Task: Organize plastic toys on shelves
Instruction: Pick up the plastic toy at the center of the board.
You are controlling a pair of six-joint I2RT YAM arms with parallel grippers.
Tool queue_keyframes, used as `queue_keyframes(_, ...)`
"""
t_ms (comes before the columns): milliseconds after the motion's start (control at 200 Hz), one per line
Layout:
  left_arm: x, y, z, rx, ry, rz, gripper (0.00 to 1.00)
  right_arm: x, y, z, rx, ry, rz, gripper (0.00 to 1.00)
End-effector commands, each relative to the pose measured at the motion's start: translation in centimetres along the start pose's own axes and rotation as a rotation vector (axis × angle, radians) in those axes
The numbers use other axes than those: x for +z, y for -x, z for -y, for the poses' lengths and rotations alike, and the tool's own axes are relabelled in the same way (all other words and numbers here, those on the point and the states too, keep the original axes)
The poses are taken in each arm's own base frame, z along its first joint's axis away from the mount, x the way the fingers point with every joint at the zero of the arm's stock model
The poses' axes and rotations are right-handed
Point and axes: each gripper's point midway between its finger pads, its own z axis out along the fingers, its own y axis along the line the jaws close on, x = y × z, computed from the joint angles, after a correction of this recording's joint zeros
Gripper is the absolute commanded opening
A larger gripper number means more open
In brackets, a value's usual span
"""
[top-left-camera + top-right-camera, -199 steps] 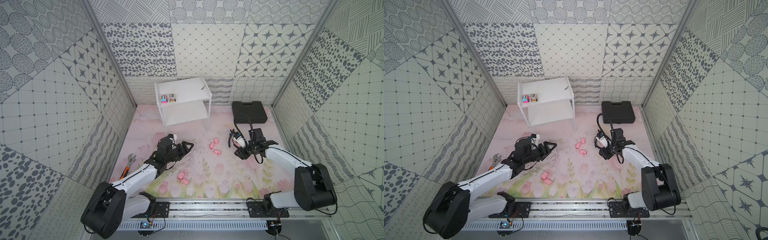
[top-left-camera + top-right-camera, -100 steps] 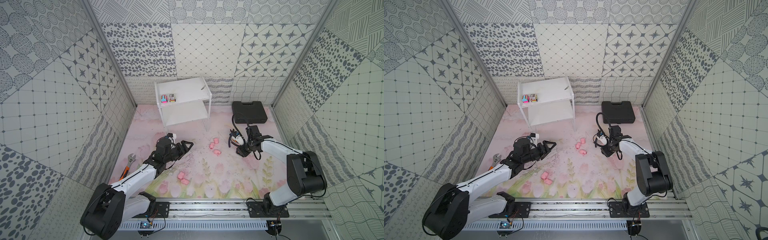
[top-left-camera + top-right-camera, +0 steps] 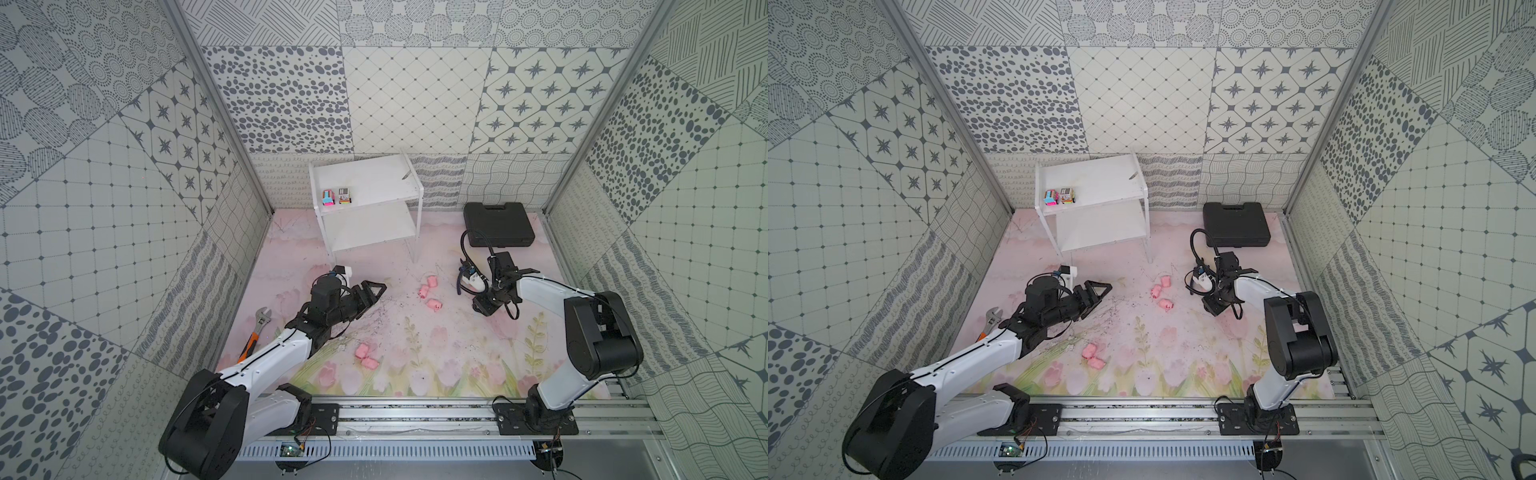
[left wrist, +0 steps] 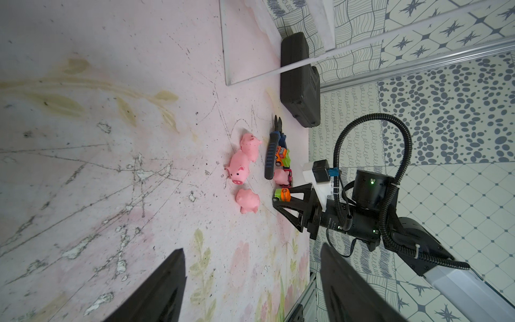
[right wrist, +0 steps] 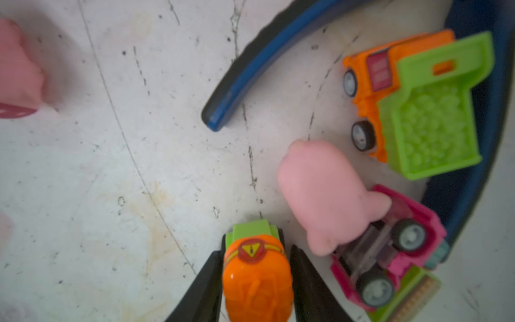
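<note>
In both top views the shelves [image 3: 376,187] stand at the back of the worktop [image 3: 436,340], with two toy cars [image 3: 328,198] parked near one corner of the upper board and none that I can see below. Mid-worktop lie three pigs [image 3: 434,305], and two more pigs [image 3: 362,351] sit nearer my side. My left end effector [image 3: 376,293] hangs well above the mat, jaws spread, nothing in them.

The left wrist view shows the right end effector [image 4: 281,197] pointing down at the worktop. The orange mixer car [image 4: 282,194] is between its tips, just beside the blue-handled pliers [image 4: 271,156].

The right wrist view is the one I trust here. Both fingers [image 5: 206,278] sit against the car's flanks. They are still closing on it, as far as I can read a frame this close and soft, and the car looks to be resting on the worktop, not lifted (only the tips reach it). A sixth pig [image 5: 328,195] lies right beside one finger, leaning on a tipped pink car [image 5: 390,251]; a dump truck [image 5: 418,111] sits beyond.

What worries me: the drum is round and glossy, so a tip-only pinch could squirt it out on the lift. A crooked rise would clip the pig and shove that pile into the pliers. And at the shelves — light, thin-legged — a low approach could knock a board and roll the parked cars off.
</note>
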Motion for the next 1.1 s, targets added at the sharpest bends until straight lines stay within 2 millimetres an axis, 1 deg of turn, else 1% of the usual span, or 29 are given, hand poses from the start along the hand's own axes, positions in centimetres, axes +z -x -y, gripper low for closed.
queue_keyframes(0, -0.2, 0.5, 1.2, 0.036, -0.047, 0.014, 0.79, 0.1, -0.3, -0.1, -0.022, -0.003, -0.017, 0.44)
queue_keyframes(160, -0.1, 0.6, 1.5, 0.044, -0.058, 0.014, 0.79, -0.2, -0.8, 0.0, -0.027, -0.016, -0.024, 0.44)
queue_keyframes(250, 0.0, 0.5, 1.6, 0.05, -0.062, 0.009, 0.79, -0.2, -0.9, -0.2, -0.032, -0.015, -0.018, 0.41)
queue_keyframes(355, 0.1, 0.6, 1.9, 0.062, -0.077, 0.008, 0.79, -0.2, -0.5, -0.6, -0.041, 0.005, -0.001, 0.38)
queue_keyframes(435, 0.1, 0.6, 2.3, 0.073, -0.092, -0.002, 0.79, -0.7, -0.1, -1.0, -0.055, 0.019, 0.023, 0.35)
queue_keyframes(495, 0.1, 0.5, 2.7, 0.084, -0.107, -0.012, 0.79, -1.5, 0.5, -1.6, -0.067, 0.03, 0.06, 0.35)
queue_keyframes(555, 0.1, 0.4, 3.4, 0.104, -0.135, -0.021, 0.79, -2.7, 1.2, -2.3, -0.075, 0.044, 0.122, 0.34)
queue_keyframes(615, -0.1, 0.3, 4.3, 0.132, -0.179, -0.026, 0.78, -4.2, 2.0, -3.1, -0.093, 0.056, 0.197, 0.34)
queue_keyframes(665, -0.3, 0.1, 5.5, 0.172, -0.229, -0.03, 0.77, -5.9, 2.8, -4.0, -0.113, 0.077, 0.275, 0.34)
queue_keyframes(735, -0.7, -0.5, 7.4, 0.261, -0.296, -0.035, 0.77, -8.6, 3.9, -5.8, -0.152, 0.128, 0.389, 0.34)
queue_keyframes(800, -1.0, -1.5, 9.4, 0.385, -0.347, -0.047, 0.77, -11.4, 4.9, -7.9, -0.198, 0.198, 0.503, 0.34)
queue_keyframes(840, -1.1, -2.6, 10.7, 0.494, -0.378, -0.058, 0.78, -13.3, 5.5, -9.2, -0.231, 0.241, 0.571, 0.34)
queue_keyframes(910, -1.6, -4.7, 12.8, 0.716, -0.43, -0.079, 0.81, -15.5, 6.0, -11.4, -0.289, 0.302, 0.641, 0.34)
queue_keyframes(986, -1.9, -7.2, 13.7, 0.94, -0.47, -0.138, 0.85, -16.7, 6.0, -13.5, -0.358, 0.354, 0.657, 0.34)
queue_keyframes(1046, -2.0, -8.8, 13.5, 1.085, -0.482, -0.202, 0.86, -17.0, 5.7, -15.3, -0.416, 0.39, 0.645, 0.34)
queue_keyframes(1096, -2.2, -9.8, 13.1, 1.17, -0.484, -0.263, 0.87, -17.1, 5.4, -16.6, -0.463, 0.417, 0.632, 0.34)
